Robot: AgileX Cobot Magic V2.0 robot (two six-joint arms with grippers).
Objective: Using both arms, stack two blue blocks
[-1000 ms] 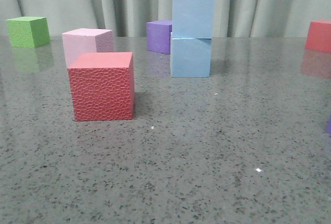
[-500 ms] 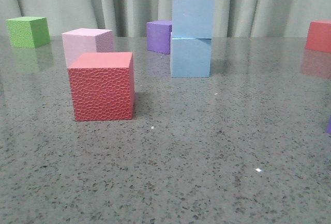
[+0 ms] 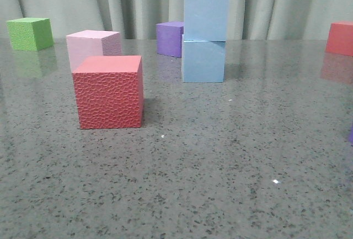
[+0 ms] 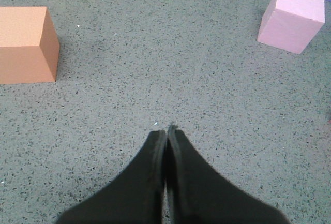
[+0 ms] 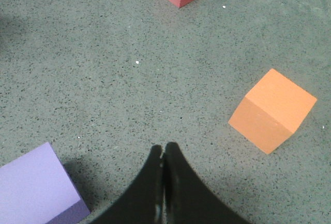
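Observation:
In the front view one pale blue block stands squarely on top of the other blue block at the back middle of the table. Neither arm shows in the front view. My left gripper is shut and empty above bare tabletop. My right gripper is shut and empty above bare tabletop. The blue blocks do not show in either wrist view.
Front view: a red cube at left front, a pink cube behind it, a green cube far left, a purple cube behind the stack, a red cube far right. Right wrist view: an orange cube, a lilac cube.

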